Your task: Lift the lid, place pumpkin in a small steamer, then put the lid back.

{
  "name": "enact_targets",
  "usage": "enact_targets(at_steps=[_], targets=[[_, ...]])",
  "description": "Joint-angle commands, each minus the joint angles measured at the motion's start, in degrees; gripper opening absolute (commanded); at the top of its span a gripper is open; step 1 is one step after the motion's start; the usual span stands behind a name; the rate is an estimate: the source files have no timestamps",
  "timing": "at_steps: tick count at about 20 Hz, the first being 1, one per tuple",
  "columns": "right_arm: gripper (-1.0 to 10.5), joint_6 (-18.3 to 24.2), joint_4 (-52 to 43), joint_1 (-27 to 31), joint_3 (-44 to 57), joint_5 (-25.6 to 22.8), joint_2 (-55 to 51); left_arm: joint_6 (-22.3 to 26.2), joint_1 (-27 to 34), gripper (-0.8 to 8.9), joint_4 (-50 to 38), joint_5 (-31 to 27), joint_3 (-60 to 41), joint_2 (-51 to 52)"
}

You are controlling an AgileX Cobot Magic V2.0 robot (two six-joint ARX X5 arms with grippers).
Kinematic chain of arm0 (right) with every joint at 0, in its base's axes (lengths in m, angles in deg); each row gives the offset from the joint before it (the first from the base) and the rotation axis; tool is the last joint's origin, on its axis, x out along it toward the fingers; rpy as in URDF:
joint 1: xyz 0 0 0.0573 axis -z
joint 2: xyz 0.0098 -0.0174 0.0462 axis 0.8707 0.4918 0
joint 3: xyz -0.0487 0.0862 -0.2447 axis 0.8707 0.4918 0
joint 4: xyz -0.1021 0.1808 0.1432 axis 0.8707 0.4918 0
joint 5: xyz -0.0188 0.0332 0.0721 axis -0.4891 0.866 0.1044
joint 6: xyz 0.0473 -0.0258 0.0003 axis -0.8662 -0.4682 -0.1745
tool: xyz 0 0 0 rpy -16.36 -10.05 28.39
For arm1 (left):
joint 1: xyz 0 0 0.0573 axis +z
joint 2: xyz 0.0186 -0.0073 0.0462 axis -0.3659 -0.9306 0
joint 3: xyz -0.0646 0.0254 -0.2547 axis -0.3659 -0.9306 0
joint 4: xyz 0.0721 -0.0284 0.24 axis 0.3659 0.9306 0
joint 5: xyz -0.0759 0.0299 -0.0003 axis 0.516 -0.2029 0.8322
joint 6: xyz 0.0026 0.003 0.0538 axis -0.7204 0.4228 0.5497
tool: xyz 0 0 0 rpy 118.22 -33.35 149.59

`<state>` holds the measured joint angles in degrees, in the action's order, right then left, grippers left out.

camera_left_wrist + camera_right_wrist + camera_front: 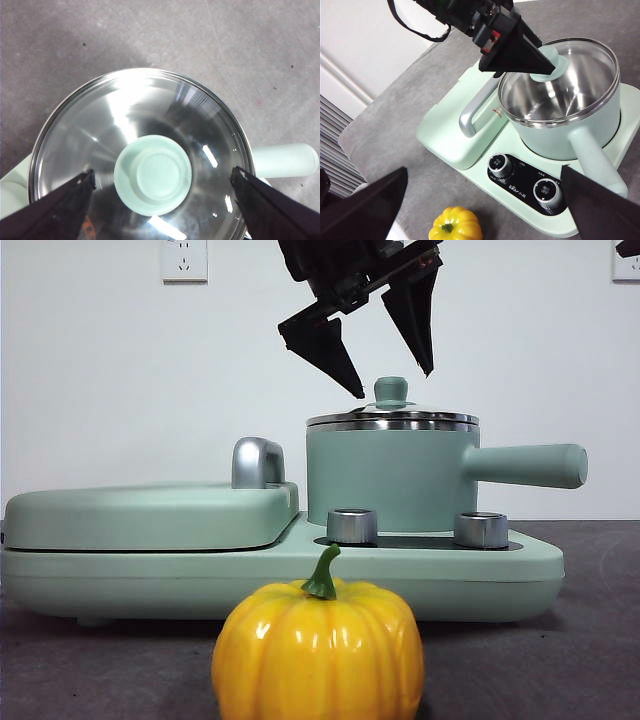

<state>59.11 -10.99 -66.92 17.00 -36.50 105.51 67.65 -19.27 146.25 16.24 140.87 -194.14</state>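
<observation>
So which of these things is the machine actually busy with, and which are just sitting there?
In use:
- lid, on the pot
- small steamer
- left gripper, open above the lid's knob

Just there:
- pumpkin, on the table in front
- flat green cover with chrome handle
- two dials
- wall sockets
- right gripper, waiting, open

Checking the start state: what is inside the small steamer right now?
The lid sits on the small steamer, and through its glass only bare shiny metal shows; the floor under the knob is hidden. The pumpkin is on the table in front. The left tool hangs open above the knob.
</observation>
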Motion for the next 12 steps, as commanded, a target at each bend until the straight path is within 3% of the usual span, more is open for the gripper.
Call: enact_targets(at_steps=[1,8,12], targets=[[4.9,-0.5,-0.5,-0.2,-1.0,0.2,0.2,2.3,-0.9,3.59,-0.6,-0.3,1.9,-2.1],[4.9,-0.6,-0.5,-0.2,-1.0,0.2,0.2,3.0,-0.9,3.21,-0.6,-0.3,1.9,-3.6],[4.9,-0.6,-0.5,-0.2,-1.0,0.2,0.2,3.1,-0.9,1.82,-0.6,-0.3,1.9,-4.0]])
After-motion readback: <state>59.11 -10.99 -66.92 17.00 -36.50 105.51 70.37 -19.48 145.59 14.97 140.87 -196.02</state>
